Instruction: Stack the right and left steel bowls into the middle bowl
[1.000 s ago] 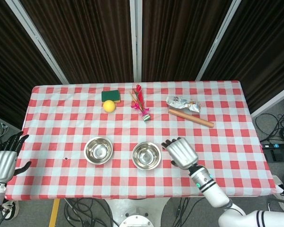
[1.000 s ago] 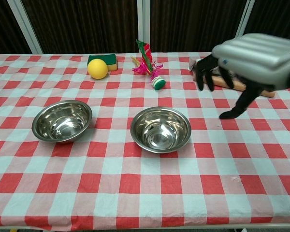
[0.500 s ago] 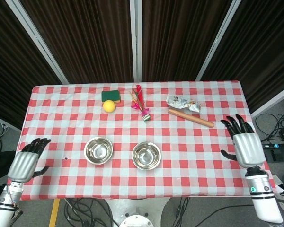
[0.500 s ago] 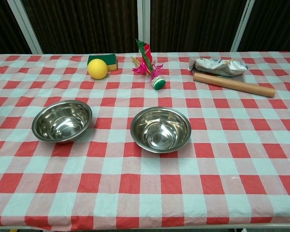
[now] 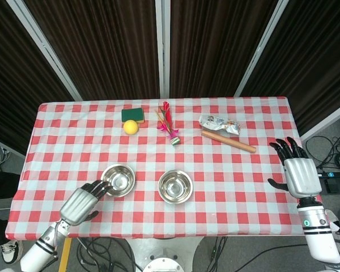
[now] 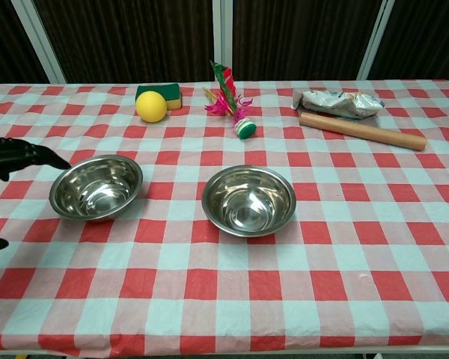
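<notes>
Left robot hand (image 5: 84, 200) perhaps touching bowl (image 5: 118, 179).

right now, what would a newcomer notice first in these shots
Two shiny steel bowls sit side by side near the front of the red checked tablecloth: the left bowl and the middle bowl. The left hand reaches at the left bowl's near rim, while the right hand hovers open off the table's right edge.

On the table (image 5: 260, 187), taking the middle bowl (image 5: 175, 186) as landmark: the left bowl (image 5: 118, 179) sits to its left, apart; the left hand (image 5: 84, 202) lies just left of that bowl; ball (image 5: 130, 127), sponge (image 5: 134, 115) and shuttlecock (image 5: 169, 123) lie behind; rolling pin (image 5: 228, 141) and wrapper (image 5: 219, 124) behind-right; the right hand (image 5: 297, 174) far right
</notes>
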`<state>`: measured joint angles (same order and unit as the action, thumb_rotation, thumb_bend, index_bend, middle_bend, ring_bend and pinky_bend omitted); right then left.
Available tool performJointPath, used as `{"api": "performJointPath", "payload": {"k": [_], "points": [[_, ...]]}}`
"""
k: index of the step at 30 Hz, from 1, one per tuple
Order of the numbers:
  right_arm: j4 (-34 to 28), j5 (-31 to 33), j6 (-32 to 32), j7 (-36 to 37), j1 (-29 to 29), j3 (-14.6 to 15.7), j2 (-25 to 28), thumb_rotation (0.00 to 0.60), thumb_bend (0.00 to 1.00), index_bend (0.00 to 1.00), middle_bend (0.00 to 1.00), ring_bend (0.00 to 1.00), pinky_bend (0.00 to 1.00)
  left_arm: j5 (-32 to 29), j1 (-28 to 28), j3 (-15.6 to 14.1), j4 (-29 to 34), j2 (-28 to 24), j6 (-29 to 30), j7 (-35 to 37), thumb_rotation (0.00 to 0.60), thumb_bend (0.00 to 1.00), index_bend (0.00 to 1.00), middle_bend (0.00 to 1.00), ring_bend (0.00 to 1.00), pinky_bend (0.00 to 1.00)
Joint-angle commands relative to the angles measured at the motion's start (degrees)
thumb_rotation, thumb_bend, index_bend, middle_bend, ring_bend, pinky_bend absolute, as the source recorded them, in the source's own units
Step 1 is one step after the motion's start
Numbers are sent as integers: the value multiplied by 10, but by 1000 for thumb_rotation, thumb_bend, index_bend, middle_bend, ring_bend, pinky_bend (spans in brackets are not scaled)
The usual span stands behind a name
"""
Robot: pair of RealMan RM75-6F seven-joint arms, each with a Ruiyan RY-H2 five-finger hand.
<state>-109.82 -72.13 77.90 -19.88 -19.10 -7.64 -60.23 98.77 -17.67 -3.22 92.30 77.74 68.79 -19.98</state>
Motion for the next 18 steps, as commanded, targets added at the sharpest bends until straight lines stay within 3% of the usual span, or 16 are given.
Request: {"api": "performJointPath", "payload": {"k": [1, 7, 13, 18], "points": [[7, 0, 0, 0, -1, -3, -7, 600, 0, 163, 124, 40, 202, 23, -19, 7, -34, 29, -1, -31, 600, 225, 230, 289, 220, 414], [20, -1, 7, 8, 4, -7, -10, 600, 0, 162, 131, 41, 180, 20, -42, 18, -78, 61, -20, -53, 600, 231, 266, 311, 237, 441], [31, 7, -1, 16, 5, -12, -11, 600, 0, 161, 134, 44, 179, 2, -48, 24, -95, 73, -23, -52, 600, 240, 400, 437, 600, 760], [37, 12, -10, 17, 1, -16, -16, 600, 0, 161, 139, 45, 179, -24, -48, 22, -91, 72, -37, -67, 600, 243, 422, 458, 712, 833]]}}
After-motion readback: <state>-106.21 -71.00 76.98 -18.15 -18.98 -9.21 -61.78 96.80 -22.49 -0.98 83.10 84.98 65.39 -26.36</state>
